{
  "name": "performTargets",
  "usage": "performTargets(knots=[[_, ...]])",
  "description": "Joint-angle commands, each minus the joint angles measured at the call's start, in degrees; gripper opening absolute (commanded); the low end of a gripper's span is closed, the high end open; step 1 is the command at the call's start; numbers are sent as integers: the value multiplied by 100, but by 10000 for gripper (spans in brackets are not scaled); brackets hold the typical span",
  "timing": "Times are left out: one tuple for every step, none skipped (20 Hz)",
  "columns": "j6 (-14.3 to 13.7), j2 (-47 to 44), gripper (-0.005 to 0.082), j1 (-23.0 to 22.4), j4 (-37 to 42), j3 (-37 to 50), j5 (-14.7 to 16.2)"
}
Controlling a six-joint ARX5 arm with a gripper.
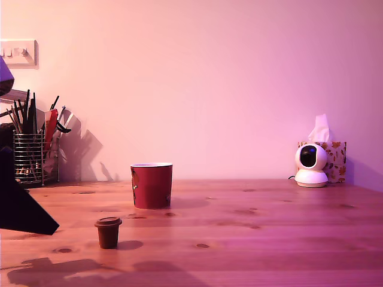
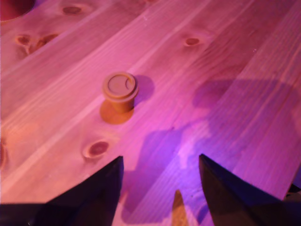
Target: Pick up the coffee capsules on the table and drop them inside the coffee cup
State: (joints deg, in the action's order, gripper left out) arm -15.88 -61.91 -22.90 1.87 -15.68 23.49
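Note:
One brown coffee capsule (image 1: 108, 232) stands upright on the wooden table (image 1: 251, 239), in front of the red coffee cup (image 1: 151, 185) and slightly toward the exterior view's left. In the wrist view the capsule (image 2: 120, 91) shows its round lid, well ahead of my gripper (image 2: 160, 158). The two dark fingers (image 2: 101, 188) are spread apart with only bare wood between them. A sliver of the red cup (image 2: 13, 6) shows at the wrist view's corner. My arm's dark bulk (image 1: 21, 206) sits at the exterior view's left edge, to the left of the capsule.
A wire mesh pen holder (image 1: 29, 158) full of pens stands at the back left of the exterior view. At the back right are a small white camera (image 1: 311, 164) and a tissue box (image 1: 335, 156). A wall switch (image 1: 18, 52) is at the upper left.

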Motion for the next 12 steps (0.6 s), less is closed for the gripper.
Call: performTargets(knots=[[-66,42,462,2,142,133,-2],[-68,39,462,26,234,133,0],[-70,39,462,52,332,136,2],[-77,39,462,81,435,138,2],[-111,37,462,116,535,146,7],[-109,9,462,146,691,175,11],[-111,-42,462,170,927,227,59],[-111,-114,462,190,1150,291,81],[-107,-225,462,201,1335,343,120],[-109,-337,462,216,1469,378,181],[-107,-472,462,219,1620,393,236],[-107,-603,462,219,1773,400,295]])
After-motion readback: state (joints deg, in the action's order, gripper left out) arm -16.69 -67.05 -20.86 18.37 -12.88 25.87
